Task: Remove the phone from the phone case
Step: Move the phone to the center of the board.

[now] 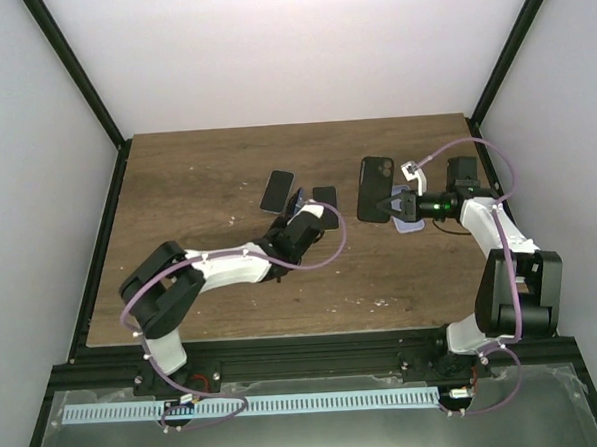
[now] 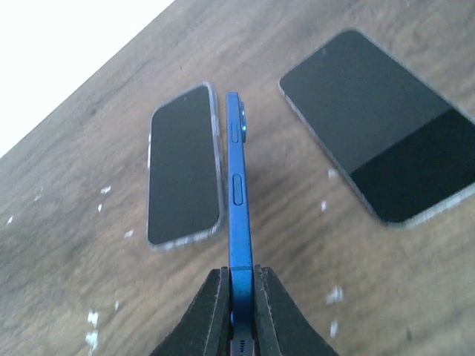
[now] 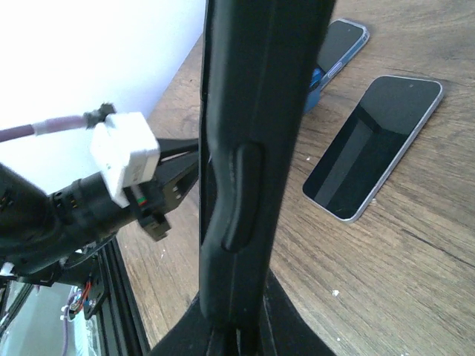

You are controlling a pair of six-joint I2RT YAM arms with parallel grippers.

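With our right gripper (image 3: 236,319) clamped on the black phone case (image 3: 245,111), held upright right of the blue phone (image 2: 237,185) pinched edge-on in our left gripper (image 2: 241,285), we judge the phone likely freed, so next both want laying flat.

no legible text, no labels, no brands, no numbers anywhere

A dark brown wood-grain tabletop (image 1: 196,179) fills the middle of the enclosure. Plain white walls (image 1: 290,54) close its far, left and right edges, and black frame posts (image 1: 75,70) rise slanting from its two far corners. A black rail (image 1: 316,361) runs along the near edge, with a pale ribbed strip (image 1: 318,403) below it. The light is soft and even. Small white specks (image 2: 93,319) dot the wood.
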